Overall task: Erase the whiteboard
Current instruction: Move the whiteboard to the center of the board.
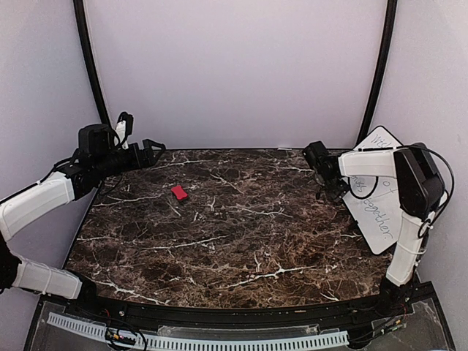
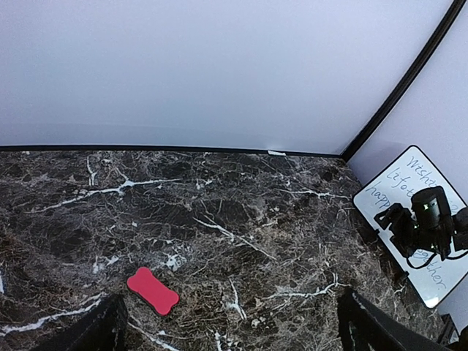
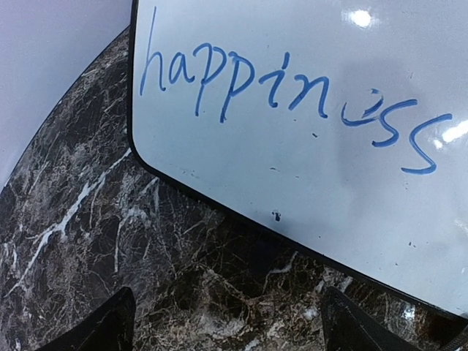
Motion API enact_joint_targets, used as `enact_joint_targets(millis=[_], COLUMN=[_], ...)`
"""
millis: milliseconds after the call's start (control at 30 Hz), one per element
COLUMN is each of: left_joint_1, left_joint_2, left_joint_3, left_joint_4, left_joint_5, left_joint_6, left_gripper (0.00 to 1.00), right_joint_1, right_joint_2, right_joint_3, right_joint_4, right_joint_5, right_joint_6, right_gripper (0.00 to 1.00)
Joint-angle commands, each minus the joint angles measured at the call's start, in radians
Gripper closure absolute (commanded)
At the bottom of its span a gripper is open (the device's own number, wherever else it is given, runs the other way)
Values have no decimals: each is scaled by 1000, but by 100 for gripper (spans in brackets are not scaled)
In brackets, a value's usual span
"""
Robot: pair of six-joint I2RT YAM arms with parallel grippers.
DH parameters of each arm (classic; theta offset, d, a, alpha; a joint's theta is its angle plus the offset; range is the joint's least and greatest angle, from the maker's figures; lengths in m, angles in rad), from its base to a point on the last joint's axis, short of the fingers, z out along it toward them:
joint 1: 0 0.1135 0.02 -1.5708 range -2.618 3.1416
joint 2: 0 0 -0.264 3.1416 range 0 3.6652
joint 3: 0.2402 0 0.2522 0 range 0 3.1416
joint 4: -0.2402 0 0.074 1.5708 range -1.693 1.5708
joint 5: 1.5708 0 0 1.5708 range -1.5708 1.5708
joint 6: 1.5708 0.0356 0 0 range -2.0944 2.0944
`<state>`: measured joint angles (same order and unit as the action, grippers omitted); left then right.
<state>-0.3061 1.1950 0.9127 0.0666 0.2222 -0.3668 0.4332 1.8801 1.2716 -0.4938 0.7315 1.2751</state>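
– Pale walls, dark marble table (image 1: 219, 241), and the whiteboard (image 1: 376, 208) is way over at the right edge. Looks propped against the right wall, though I can't swear to it. Blue handwriting all over it. So which arm goes?

– Right one, easy. The right gripper (image 3: 232, 330) is just beside the board's left edge, fingers spread wide with nothing between them. In the wrist view the board's rounded corner sits ahead and slightly left of the jaws' centre, with only marble under the gap. You can read "happiness" plain as day.

– And the long axis?

– Runs far-to-near, roughly along the right table edge, a bit diagonal. I'd guess the wiping strokes follow that line.

– What about the red eraser (image 1: 179, 192)?

– That's the catch. It lies in the left half, well apart from the board and much nearer the left gripper (image 2: 234, 333). That one's wide open and empty too, up by the far-left corner. The eraser sits ahead and slightly left of those jaws, skewed across them. My guess: left arm grabs it, or the right reaches across.
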Motion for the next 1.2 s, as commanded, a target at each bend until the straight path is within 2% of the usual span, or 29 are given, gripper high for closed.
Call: enact_joint_targets(millis=[0,300,600,700,1167], left_joint_1=[-4,-4,-4,-3,-4], left_joint_2=[-3,6,16,20,18], left_joint_3=[-17,-15,-11,-11,-12], left_joint_4=[27,25,20,19,21], left_joint_5=[15,19,22,26,38], left_joint_6=[-4,-6,-7,-10,-12], left_gripper=[1,1,1,1,2], right_joint_1=[7,6,-8,-20,-48], right_joint_2=[19,111,150,157,217], right_joint_3=[3,61,44,42,98], right_joint_4=[-25,-85,-78,-68,-77], right_joint_5=[40,62,64,61,102], right_joint_6=[83,163,198,195,168], right_gripper=[17,21,26,30,34])
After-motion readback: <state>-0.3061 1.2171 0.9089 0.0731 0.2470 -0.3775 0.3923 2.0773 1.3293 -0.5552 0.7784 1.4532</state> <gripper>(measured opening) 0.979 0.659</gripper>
